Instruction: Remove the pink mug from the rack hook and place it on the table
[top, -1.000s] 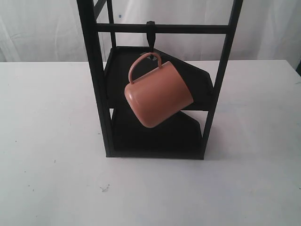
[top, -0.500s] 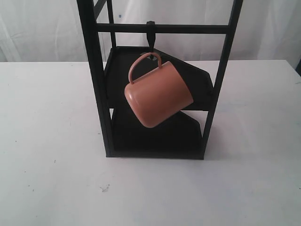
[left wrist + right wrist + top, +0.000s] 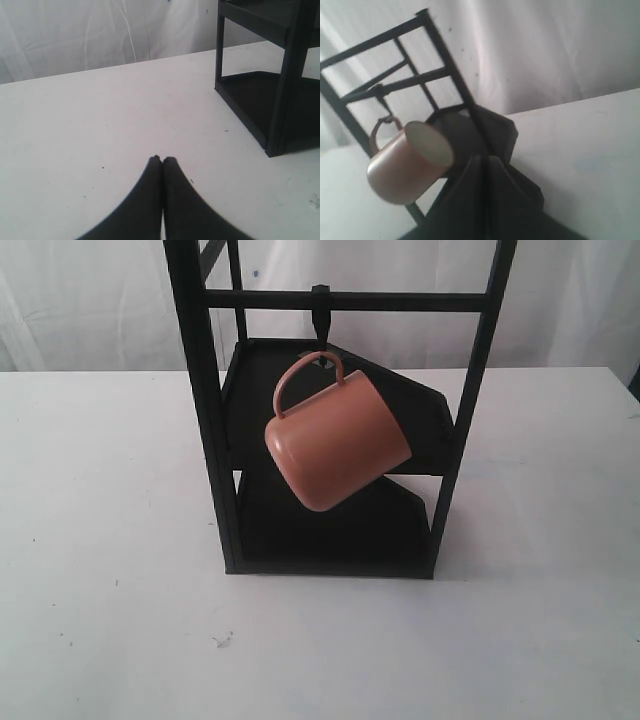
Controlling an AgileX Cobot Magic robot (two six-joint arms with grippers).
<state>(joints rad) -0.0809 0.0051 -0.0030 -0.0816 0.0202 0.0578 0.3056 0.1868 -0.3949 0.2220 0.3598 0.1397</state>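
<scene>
Nothing has shifted since the earlier frames: the salmon-pink cylindrical mug [image 3: 338, 445] hangs exactly as before, its thin loop handle caught on the short black peg-like hook [image 3: 320, 318] under the crossbar of the tall black metal-frame rack [image 3: 200, 400]. The mug tilts, its closed base turned toward the exterior camera and down to the left, clear of the rack's dark shelves and of the broad white tabletop [image 3: 100, 560]. The left gripper [image 3: 162, 160] is clenched, its dark fingertips pressed together and empty, over bare tabletop near the rack's foot. The right gripper [image 3: 484, 159] is likewise pinched closed and empty, apart from the mug, whose cream-white inside faces its camera.
</scene>
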